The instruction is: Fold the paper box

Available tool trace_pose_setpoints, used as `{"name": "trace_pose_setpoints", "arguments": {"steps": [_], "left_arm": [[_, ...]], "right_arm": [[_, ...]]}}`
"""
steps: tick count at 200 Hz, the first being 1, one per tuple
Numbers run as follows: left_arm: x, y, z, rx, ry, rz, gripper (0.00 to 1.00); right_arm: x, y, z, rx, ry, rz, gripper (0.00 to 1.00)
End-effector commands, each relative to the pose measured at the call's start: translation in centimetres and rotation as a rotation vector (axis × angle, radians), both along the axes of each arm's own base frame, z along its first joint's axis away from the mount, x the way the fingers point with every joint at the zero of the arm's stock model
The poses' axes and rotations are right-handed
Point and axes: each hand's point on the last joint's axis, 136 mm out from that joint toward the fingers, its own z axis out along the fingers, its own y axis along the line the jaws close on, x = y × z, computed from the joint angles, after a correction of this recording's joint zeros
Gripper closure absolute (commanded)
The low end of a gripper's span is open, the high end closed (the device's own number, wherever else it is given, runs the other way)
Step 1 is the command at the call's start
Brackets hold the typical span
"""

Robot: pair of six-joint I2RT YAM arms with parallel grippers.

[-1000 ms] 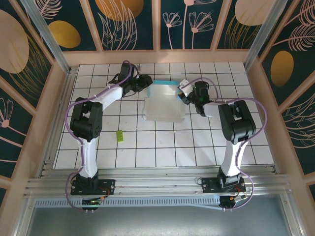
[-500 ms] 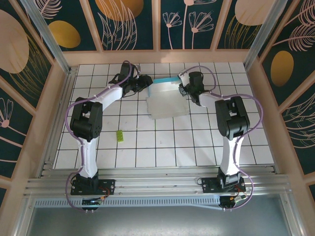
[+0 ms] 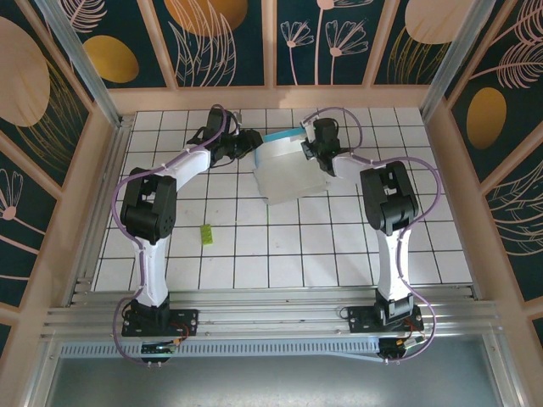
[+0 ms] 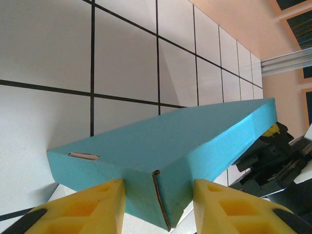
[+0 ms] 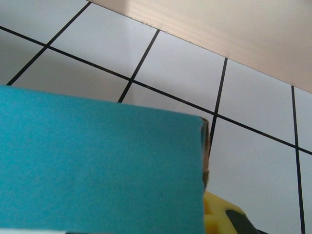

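Observation:
The paper box (image 3: 285, 174) lies tilted at the far middle of the tiled table, whitish face up, with a raised cyan wall (image 3: 282, 136) along its far edge. My left gripper (image 3: 253, 144) is at the box's far left corner. In the left wrist view that cyan corner (image 4: 161, 161) sits between the two yellow fingers (image 4: 87, 207), which press on it from both sides. My right gripper (image 3: 307, 147) is at the far right end of the cyan wall. In the right wrist view the cyan card (image 5: 97, 165) covers the jaws, leaving one yellow fingertip (image 5: 222, 214) showing beside its edge.
A small yellow-green scrap (image 3: 205, 235) lies on the tiles near the left arm. The wooden back wall (image 3: 271, 97) runs close behind both grippers. An aluminium rail (image 3: 106, 195) borders the left side.
The right gripper has moved left and farther back onto the box's far right end and closed there. The box has swung a little. The left arm has stayed put.

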Motion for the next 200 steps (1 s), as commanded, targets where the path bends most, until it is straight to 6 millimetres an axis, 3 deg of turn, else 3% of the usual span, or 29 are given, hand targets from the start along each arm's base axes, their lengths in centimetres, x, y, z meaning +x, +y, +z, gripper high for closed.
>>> {"name": "trace_pose_setpoints", "arguments": {"steps": [1,15,31,62,79,85,97,106,113,130,145,200], "left_arm": [[-1.5,-1.4,-0.3,-0.023,0.036,-0.056,0.60],[-1.5,-1.4,-0.1,-0.025,0.033,-0.056,0.60],[-1.5,-1.4,-0.1,-0.025,0.031,-0.056,0.60],[-1.4,-1.3,0.5,-0.029,0.022,-0.051,0.60],[-1.4,-1.3,1.0,-0.029,0.015,-0.048,0.60],[-1.4,-1.2,1.2,-0.027,0.012,-0.046,0.60],[-1.4,-1.1,1.7,-0.023,0.002,-0.042,0.60],[-1.4,-1.1,2.1,-0.021,-0.007,-0.040,0.60],[-1.4,-1.0,2.3,-0.020,-0.011,-0.036,0.59],[-1.4,-0.8,3.2,-0.020,-0.027,-0.027,0.57],[-1.5,-0.6,4.1,-0.024,-0.045,-0.020,0.56],[-2.2,0.7,9.3,0.008,-0.161,0.006,0.45]], "right_arm": [[-1.2,1.4,-2.5,-0.031,0.081,0.024,0.92],[-1.3,1.1,-2.6,-0.033,0.088,0.006,0.72],[-1.4,1.1,-2.7,-0.032,0.091,0.004,0.70],[-1.3,1.5,-2.8,-0.013,0.096,0.019,0.96],[-1.3,1.5,-2.4,-0.007,0.088,0.018,0.98],[-1.3,1.4,-2.4,-0.006,0.086,0.016,0.92],[-1.3,1.4,-2.3,-0.004,0.080,0.013,0.66],[-1.4,1.3,-2.1,0.002,0.075,0.017,0.63],[-1.4,1.5,-1.9,0.012,0.071,0.025,0.66],[-1.5,1.7,-1.8,0.033,0.069,0.046,0.91],[-1.6,1.8,-1.7,0.049,0.072,0.057,1.00],[-2.1,1.1,0.2,0.095,0.081,0.091,1.00]]}}
